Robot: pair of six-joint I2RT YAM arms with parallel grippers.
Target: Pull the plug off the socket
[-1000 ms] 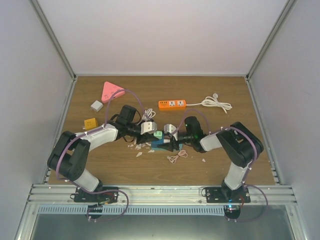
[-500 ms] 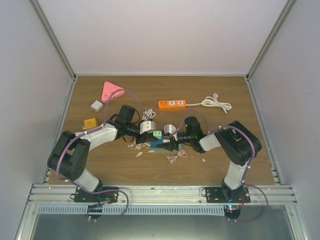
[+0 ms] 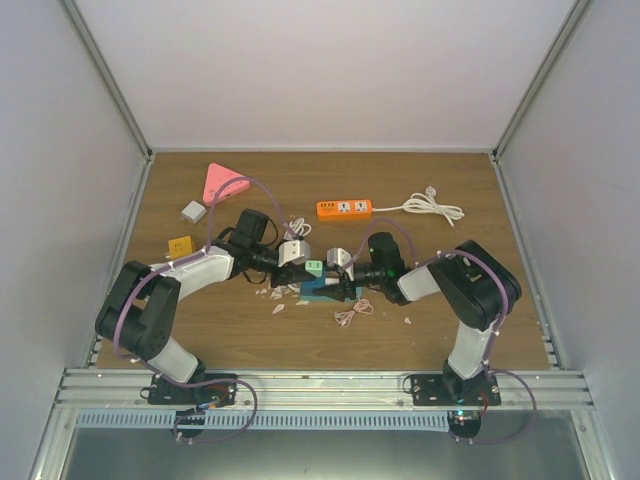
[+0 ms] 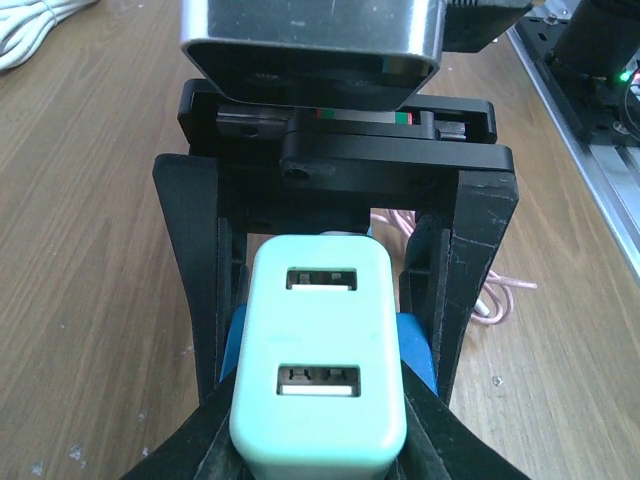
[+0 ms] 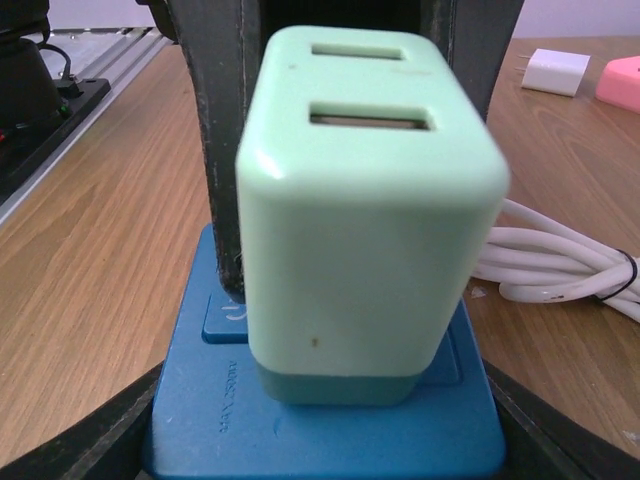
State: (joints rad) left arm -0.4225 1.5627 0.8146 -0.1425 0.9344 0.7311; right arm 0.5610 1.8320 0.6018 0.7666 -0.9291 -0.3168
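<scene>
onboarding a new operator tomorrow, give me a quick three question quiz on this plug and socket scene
1. Multiple choice: the left pincer is shut on which thing? A) orange power strip B) mint-green plug C) pink triangle
2. True or false: the mint-green plug is already clear of the blue socket.
3. Fill in: the blue socket sits between the fingers of the ____ pincer.
Key: 1 B; 2 false, it sits seated on the socket; 3 right pincer.
</scene>
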